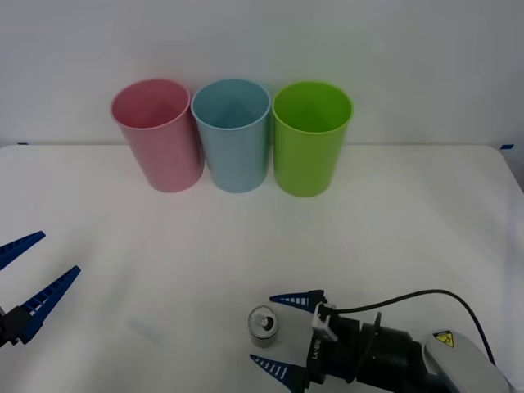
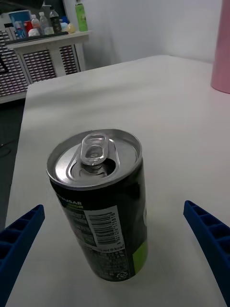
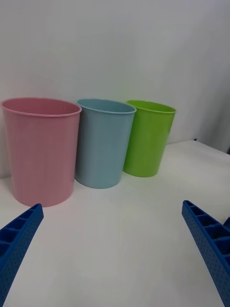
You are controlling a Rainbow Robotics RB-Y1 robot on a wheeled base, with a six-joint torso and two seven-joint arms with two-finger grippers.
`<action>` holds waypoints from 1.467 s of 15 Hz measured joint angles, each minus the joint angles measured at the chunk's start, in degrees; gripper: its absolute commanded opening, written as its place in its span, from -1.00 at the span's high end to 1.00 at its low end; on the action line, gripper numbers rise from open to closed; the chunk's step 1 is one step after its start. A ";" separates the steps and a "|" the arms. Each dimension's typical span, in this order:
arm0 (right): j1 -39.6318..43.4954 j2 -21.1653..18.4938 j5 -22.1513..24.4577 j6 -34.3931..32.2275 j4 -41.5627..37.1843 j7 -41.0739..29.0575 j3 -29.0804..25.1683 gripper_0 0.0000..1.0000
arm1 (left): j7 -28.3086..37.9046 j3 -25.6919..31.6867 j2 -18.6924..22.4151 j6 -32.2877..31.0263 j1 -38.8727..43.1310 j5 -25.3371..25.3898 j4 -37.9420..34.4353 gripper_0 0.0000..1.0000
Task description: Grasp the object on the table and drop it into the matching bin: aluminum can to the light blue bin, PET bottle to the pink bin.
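Note:
The aluminum can (image 1: 264, 325) stands upright near the front edge of the white table (image 1: 393, 221), silver top and pull-tab up, dark body (image 2: 108, 225). My right gripper (image 1: 282, 334) is open at table level, one blue finger on each side of the can, not touching it. The light blue bin (image 1: 232, 135) stands at the back between the pink bin (image 1: 157, 133) and a lime-green bin (image 1: 309, 137). My left gripper (image 1: 26, 274) hangs open at the left edge, facing the bins (image 3: 103, 144).
The three bins stand in a tight row at the table's far edge against a white wall. A black cable (image 1: 426, 296) loops over my right wrist. Shelving with bottles (image 2: 43, 43) stands beyond the table's left end.

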 measured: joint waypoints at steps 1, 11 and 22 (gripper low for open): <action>-0.16 0.24 -0.14 0.57 0.24 0.27 0.42 -1.00 | 0.00 0.00 0.00 0.00 0.00 0.00 0.00 -1.00; -0.45 0.46 -1.83 3.45 0.29 2.09 2.47 1.00 | 0.00 0.00 0.00 0.00 0.00 0.00 0.00 -1.00; -1.36 0.72 -3.69 4.53 0.28 2.24 3.25 1.00 | 0.00 0.00 0.00 0.00 0.00 0.00 0.00 -1.00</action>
